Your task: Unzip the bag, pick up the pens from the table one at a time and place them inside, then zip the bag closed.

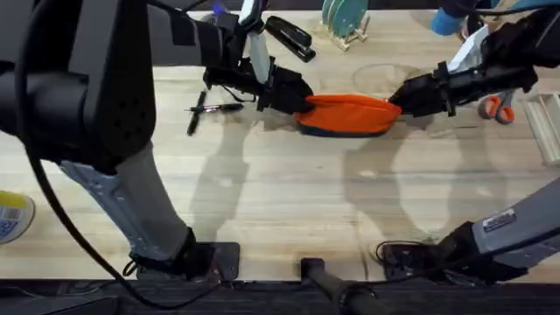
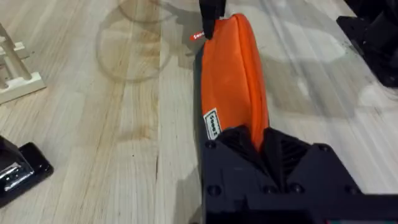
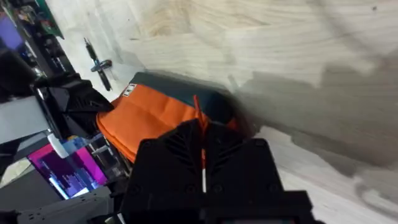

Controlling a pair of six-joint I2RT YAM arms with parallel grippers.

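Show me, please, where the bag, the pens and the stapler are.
bag (image 1: 350, 114), overhead view, middle of its orange side.
pens (image 1: 217, 108), overhead view, barrel of the pen lying crosswise.
stapler (image 1: 290, 38), overhead view, its black top arm.

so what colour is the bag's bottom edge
Dark navy/teal under the orange bag, clearest in the overhead view.

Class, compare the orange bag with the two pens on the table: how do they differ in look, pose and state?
The bag is broad, orange fabric with a dark lower edge; the pens are thin and black. The bag is gripped at both ends, by the left gripper and the right gripper; the pens lie free, untouched. The bag lies crosswise; the pens lie at different angles. Both rest on the table.
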